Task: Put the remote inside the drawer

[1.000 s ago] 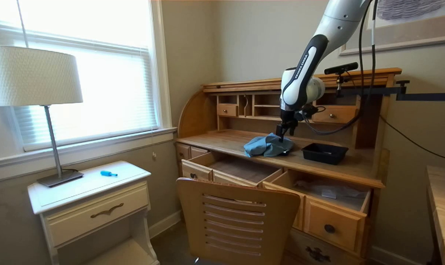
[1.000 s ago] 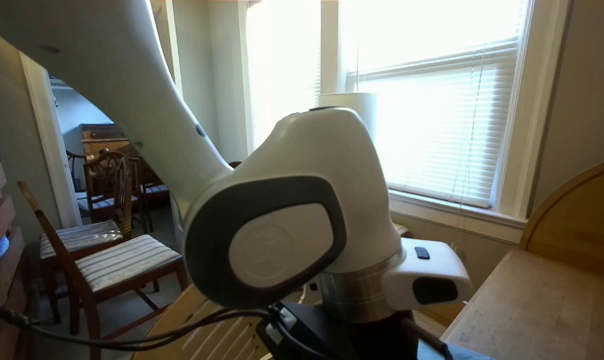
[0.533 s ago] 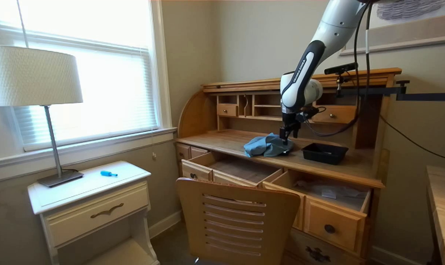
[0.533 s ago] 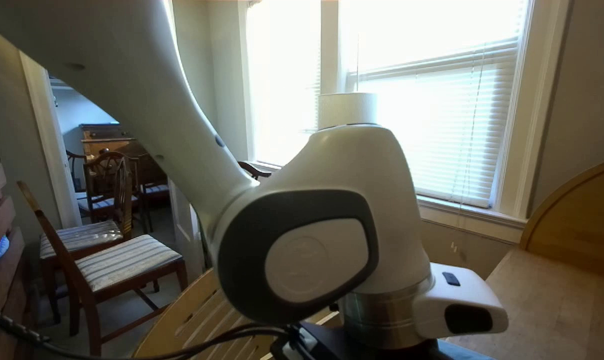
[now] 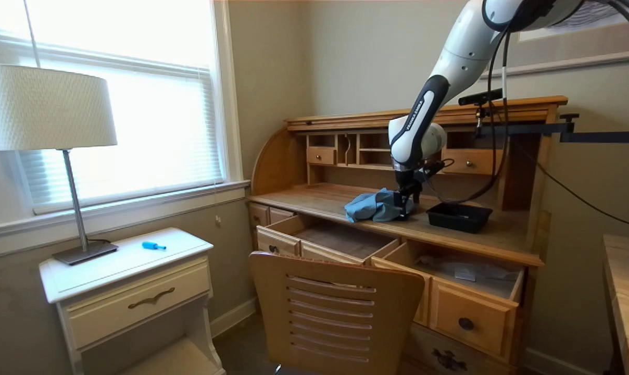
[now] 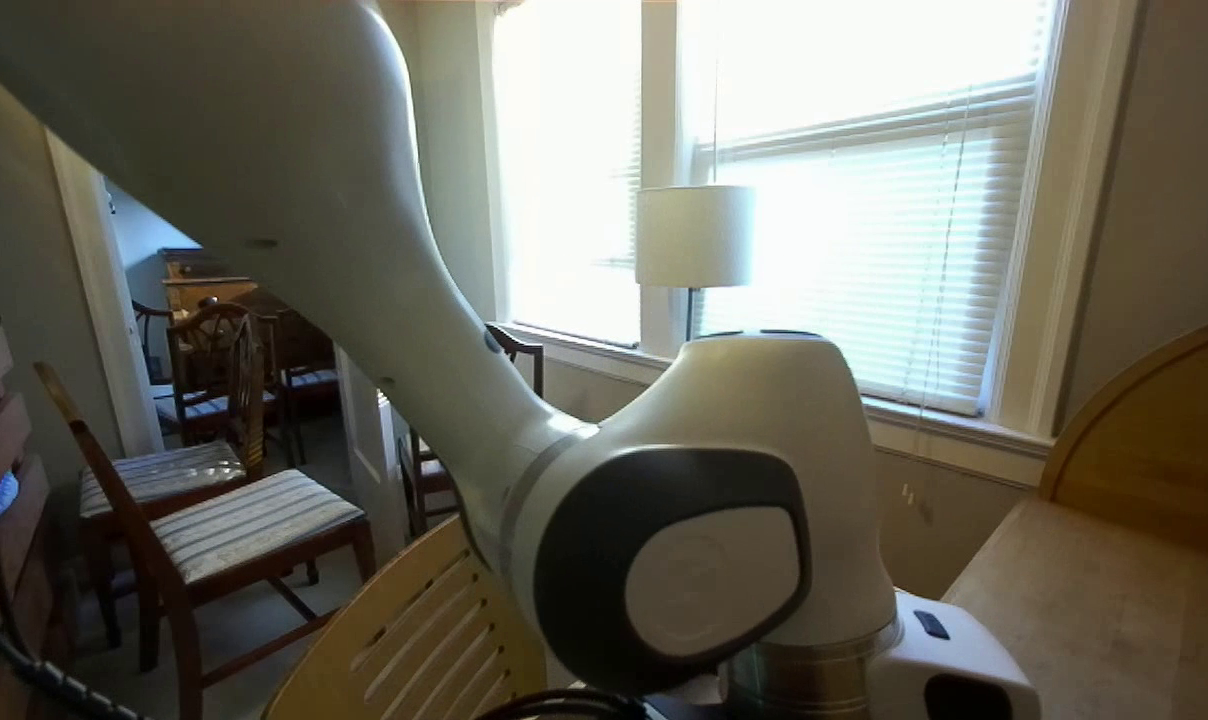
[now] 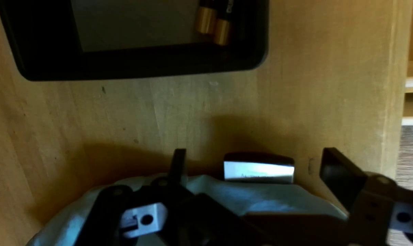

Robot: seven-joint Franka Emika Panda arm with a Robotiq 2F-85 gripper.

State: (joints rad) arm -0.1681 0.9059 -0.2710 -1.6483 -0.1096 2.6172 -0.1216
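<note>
Poking out from a blue cloth point(image 5: 370, 207) on the desk point(image 5: 314, 194), the apparent remote point(image 7: 259, 171) lies ungrasped, framed by the parted jaws of the gripper point(image 7: 254, 159). Two drawers point(image 5: 346, 238) already stand open; gripping, carrying and placing seemingly remain.

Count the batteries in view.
2. In the wrist view, the left battery and right battery lie side by side in the tray, near its right wall; the picture cuts the tray off, so more may be hidden.

"FRANKA EMIKA" on the robot arm point(image 5: 430, 97); lettering on a battery point(image 7: 224, 26) too small to read.
</note>
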